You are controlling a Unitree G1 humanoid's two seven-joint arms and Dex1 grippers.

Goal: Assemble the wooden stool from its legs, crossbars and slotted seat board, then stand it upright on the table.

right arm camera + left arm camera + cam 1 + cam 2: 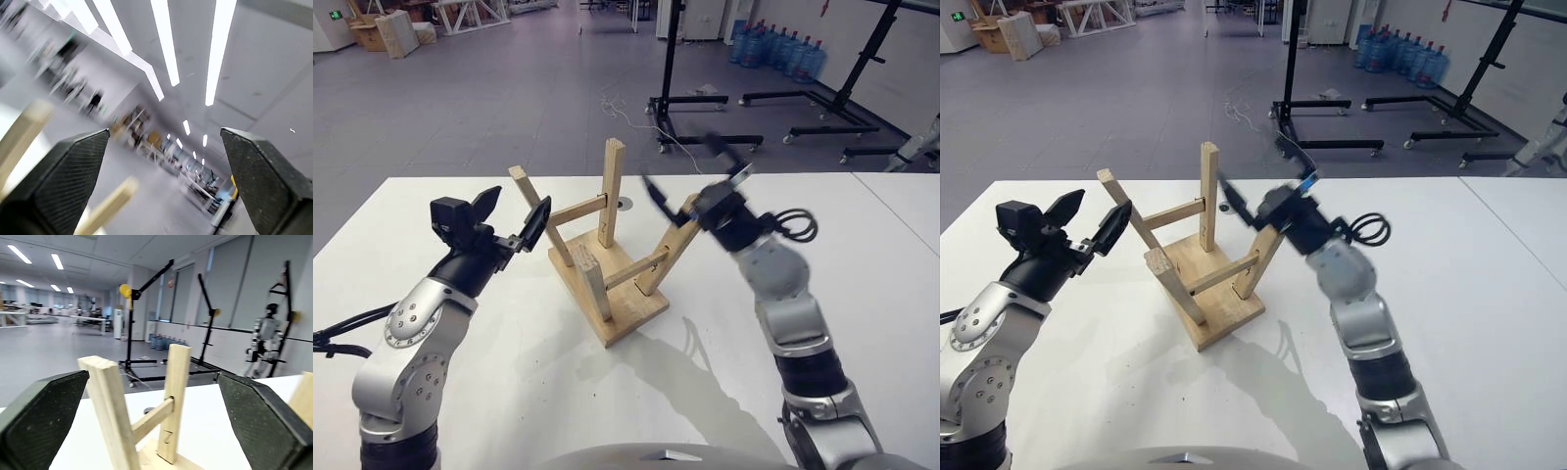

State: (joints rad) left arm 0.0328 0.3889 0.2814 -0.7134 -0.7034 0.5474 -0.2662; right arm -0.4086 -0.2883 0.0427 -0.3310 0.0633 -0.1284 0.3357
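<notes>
The wooden stool lies upside down on the white table [440,392], its seat board [628,305] flat and its legs pointing up, joined by crossbars [579,210]. My left gripper [514,217] is open just left of the far-left leg [534,208]; in the left wrist view this leg [110,411] stands between its pads [44,421], not touched. My right gripper [695,181] is open, tilted upward, above the top of the right leg [671,257]. In the right wrist view its fingers [63,176] are wide apart, with blurred leg tips [107,205] below.
A small round hole [625,206] sits in the table behind the stool. A second table [901,196] adjoins at the right. Black wheeled stands [705,103] and water bottles [778,44] are on the floor beyond the far edge.
</notes>
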